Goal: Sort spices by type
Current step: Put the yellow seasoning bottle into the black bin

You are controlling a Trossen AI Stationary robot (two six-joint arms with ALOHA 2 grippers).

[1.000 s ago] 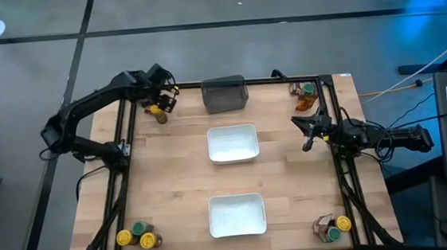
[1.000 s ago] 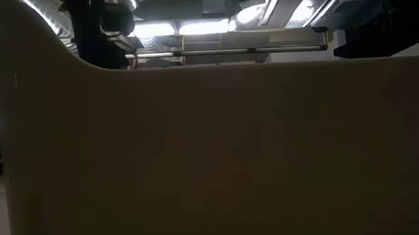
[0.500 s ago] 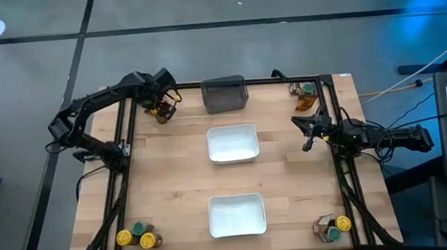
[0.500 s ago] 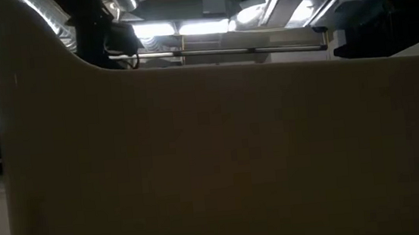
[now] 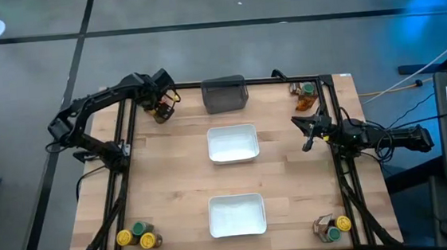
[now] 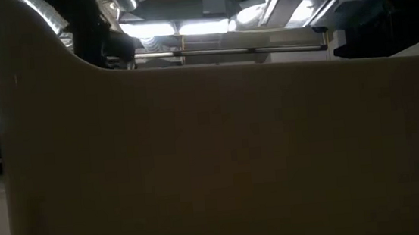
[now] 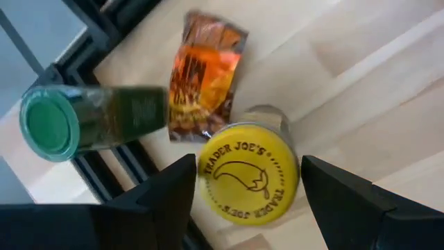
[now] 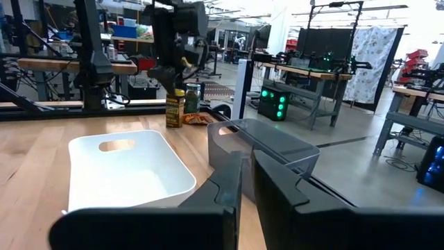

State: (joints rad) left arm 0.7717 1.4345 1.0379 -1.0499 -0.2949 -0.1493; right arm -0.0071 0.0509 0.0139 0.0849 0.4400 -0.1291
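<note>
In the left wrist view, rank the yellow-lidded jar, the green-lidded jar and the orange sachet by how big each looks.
1. Green-lidded jar, standing upright, full length showing.
2. Yellow-lidded jar and orange sachet: too alike to rank.

The yellow-lidded jar is seen lid-on and sits nearest the camera between the open left gripper's fingers, so true sizes are unsure.

on the table: two white trays, one white tray and a second white tray, and one dark grey bin. four yellow-lidded jars: first yellow jar, second yellow jar, third yellow jar, fourth yellow jar. four green-lidded jars: first green jar, second green jar, third green jar, fourth green jar. two clear orange-brown sachets: first sachet, second sachet. one brownish item cannot be told.
</note>
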